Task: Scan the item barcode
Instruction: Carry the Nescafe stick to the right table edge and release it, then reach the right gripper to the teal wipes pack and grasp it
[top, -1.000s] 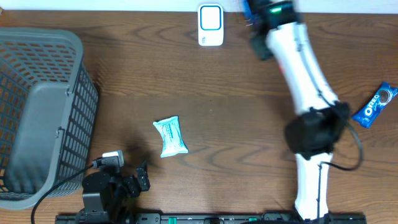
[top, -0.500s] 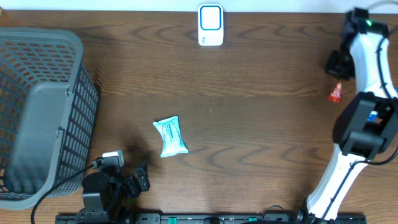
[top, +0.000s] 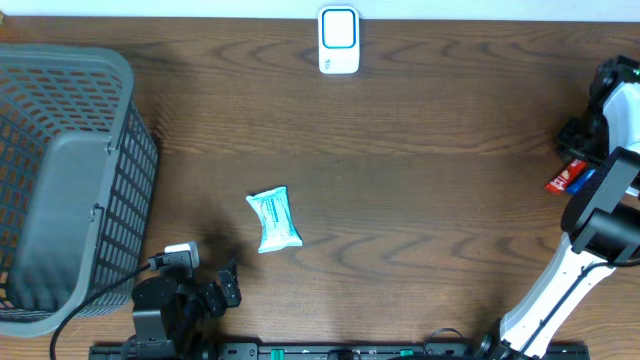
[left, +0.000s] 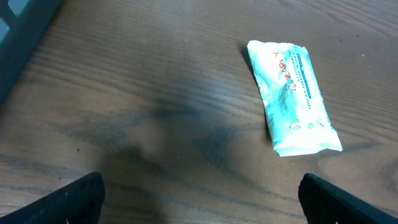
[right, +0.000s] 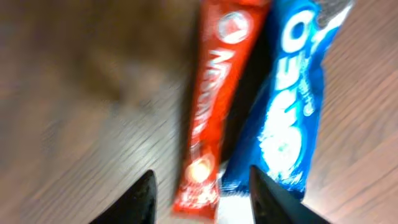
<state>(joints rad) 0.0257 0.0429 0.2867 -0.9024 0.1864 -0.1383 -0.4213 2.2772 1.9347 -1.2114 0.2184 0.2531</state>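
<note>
Teal pouch (top: 273, 220) — looks light, soft, slick film — lies mid-surface (top: 420, 180), toward the front edge.
Pinch across its narrow middle; left gripper (left: 202, 205) wide, empty; right gripper (right: 202, 199) part-spread over red stick (right: 214, 93), holding nothing.

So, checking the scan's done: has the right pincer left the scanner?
Yes: the right pincer swung rightward, away from the scanner toward the overhead view's right edge.

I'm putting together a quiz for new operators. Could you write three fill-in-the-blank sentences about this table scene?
1. Beside the red packet lies a ____ Oreo packet.
2. The teal packet lies on the ____, outside the basket.
3. The basket is ____ in colour.
Missing words: blue; table; grey.
</note>
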